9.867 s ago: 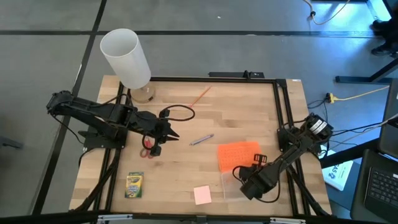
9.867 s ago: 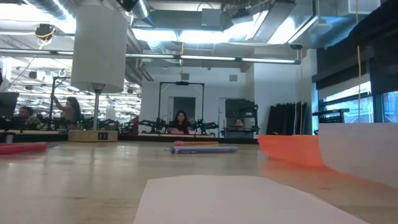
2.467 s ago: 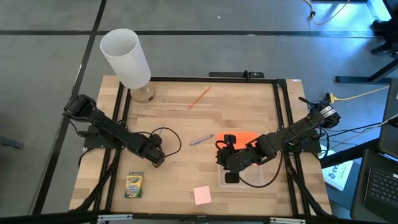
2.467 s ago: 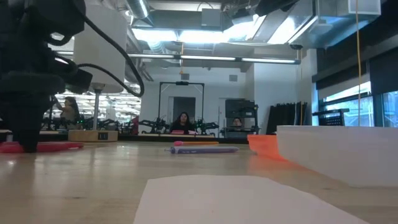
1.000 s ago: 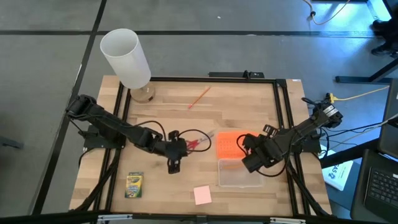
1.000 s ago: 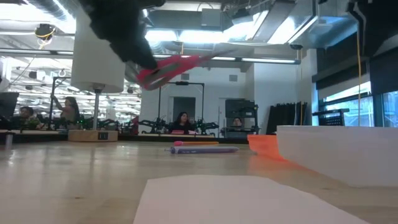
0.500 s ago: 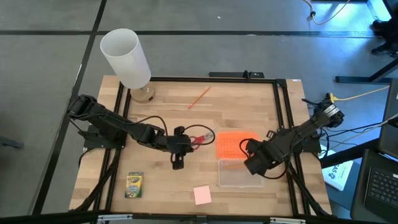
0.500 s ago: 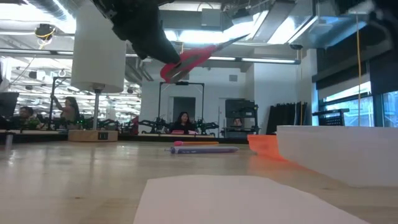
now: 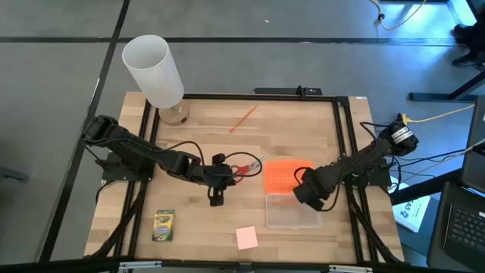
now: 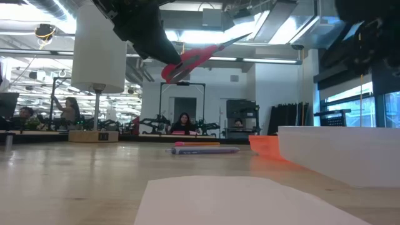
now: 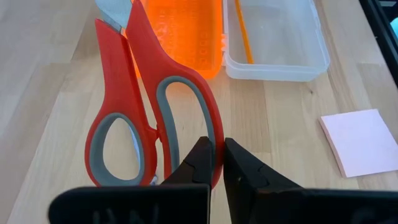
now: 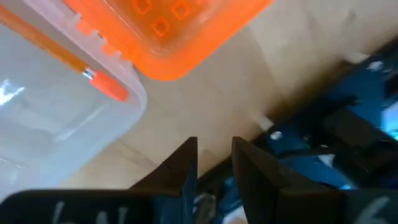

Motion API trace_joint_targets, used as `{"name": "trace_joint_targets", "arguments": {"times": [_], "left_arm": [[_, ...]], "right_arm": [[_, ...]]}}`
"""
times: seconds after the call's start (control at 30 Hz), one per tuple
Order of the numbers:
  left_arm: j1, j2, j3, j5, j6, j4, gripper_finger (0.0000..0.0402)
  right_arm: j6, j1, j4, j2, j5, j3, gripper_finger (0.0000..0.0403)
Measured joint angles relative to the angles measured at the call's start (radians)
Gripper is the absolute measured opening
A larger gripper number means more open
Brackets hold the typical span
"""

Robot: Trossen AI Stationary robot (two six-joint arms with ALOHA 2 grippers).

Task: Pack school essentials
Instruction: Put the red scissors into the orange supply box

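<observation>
The left end effector (image 11: 214, 155) is clamped on the rim of one handle loop of the single pair of red-handled scissors (image 11: 149, 118), holding it in the air above the desk (image 9: 220, 136), just beside the orange lid (image 9: 282, 177). In the low view the scissors (image 10: 197, 57) hang well clear of the wood, blades tilted upward.

The right end effector (image 12: 211, 163) hovers at the far side of the orange lid from the scissors, over the edge of the one clear plastic box (image 9: 293, 213); its fingers stand a little apart with nothing between them. One orange pencil (image 11: 243, 36) lies inside that box.

Around the lid on the desk: one blue-grey pen (image 10: 201, 150) near it, one red pencil (image 9: 243, 117) farther off, one pink sticky-note pad (image 9: 246, 237), one green-and-yellow crayon box (image 9: 163, 225). One tall white cylinder (image 9: 153, 70) stands at a desk corner.
</observation>
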Motion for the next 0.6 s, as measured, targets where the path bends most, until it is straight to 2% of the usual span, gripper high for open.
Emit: {"name": "trace_joint_targets", "arguments": {"times": [0.4,0.6], "left_arm": [[0.0,0.0,0.0,0.001,0.051,-0.004,0.0009],[0.0,0.0,0.0,0.003,0.067,-0.008,0.0009]], "right_arm": [[0.131,-0.03,0.094,0.0,-0.045,-0.032,0.0101],[0.136,-0.029,0.101,0.0,0.033,-0.032,0.0101]]}}
